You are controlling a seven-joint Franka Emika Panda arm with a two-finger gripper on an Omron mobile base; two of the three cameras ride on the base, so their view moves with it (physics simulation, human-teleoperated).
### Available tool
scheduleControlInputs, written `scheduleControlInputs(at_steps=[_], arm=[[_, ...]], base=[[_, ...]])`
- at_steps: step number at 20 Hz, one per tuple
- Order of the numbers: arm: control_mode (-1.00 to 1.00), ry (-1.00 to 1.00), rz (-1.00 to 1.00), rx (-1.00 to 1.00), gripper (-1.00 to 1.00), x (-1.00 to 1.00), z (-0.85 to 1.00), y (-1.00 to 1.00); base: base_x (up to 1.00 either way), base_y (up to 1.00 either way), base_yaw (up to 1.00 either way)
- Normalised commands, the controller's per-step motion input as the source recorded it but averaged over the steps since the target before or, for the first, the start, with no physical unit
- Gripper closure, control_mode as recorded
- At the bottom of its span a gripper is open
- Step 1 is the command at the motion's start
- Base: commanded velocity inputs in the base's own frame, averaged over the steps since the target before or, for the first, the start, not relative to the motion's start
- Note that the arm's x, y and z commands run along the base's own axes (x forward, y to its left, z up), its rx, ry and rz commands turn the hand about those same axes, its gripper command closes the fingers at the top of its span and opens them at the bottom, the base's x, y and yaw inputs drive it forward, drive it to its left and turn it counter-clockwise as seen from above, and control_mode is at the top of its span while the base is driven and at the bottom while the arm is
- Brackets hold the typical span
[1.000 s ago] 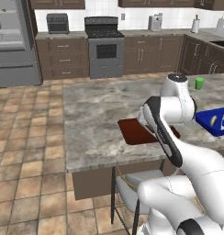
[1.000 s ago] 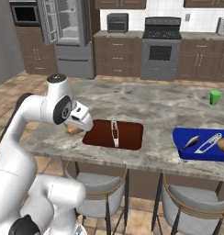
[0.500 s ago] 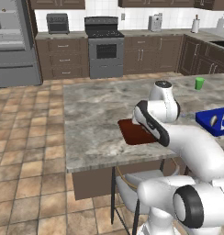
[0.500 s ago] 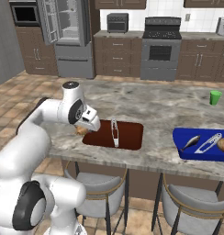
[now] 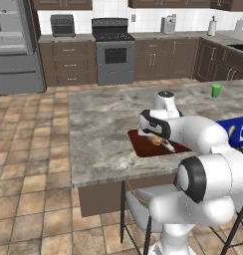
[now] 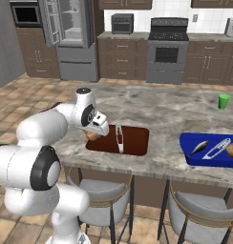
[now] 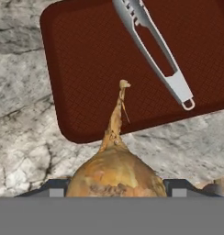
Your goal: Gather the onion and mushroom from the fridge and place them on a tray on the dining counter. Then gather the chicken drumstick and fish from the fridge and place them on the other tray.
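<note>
My gripper [image 7: 114,187] is shut on the onion [image 7: 114,176], a brown-orange ball whose dry stem points at the dark red-brown tray [image 7: 86,69]. In the right base view the gripper [image 6: 93,133] holds the onion [image 6: 92,136] low over the dining counter [image 6: 156,107], at the left end of the dark red-brown tray [image 6: 135,143]. The left base view shows the onion [image 5: 157,141] over that tray [image 5: 143,148]. The bright blue tray [image 6: 195,157] lies further right, apart from the hand. The fridge [image 6: 66,33] stands at the back with its doors open.
Grey metal tongs [image 7: 155,50] lie across the dark red-brown tray. The blue tray holds a slim grey item, a silvery one and a tan piece. A green cup [image 6: 224,101] stands at the counter's far right. Stools [image 6: 104,190] sit under the near edge.
The arm has swung the onion over the counter toward the dark red-brown tray, from left of it to its near-left end. The grip has stayed the same.
</note>
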Motion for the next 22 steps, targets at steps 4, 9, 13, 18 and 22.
scheduleControlInputs(at_steps=[4,9,13,18,22], arm=[[-1.00,0.03,0.00,0.00,1.00,0.39,-0.28,-0.01],[-1.00,0.00,0.00,0.00,1.00,0.27,-0.29,-0.02],[-1.00,0.00,0.00,0.00,1.00,0.29,-0.32,-0.03],[-1.00,0.00,0.00,0.00,1.00,0.22,-0.30,-0.01],[-1.00,0.00,0.00,0.00,1.00,0.03,-0.15,0.00]], base=[[0.00,0.00,0.00],[0.00,0.00,0.00],[0.00,0.00,0.00],[0.00,0.00,0.00],[0.00,0.00,0.00]])
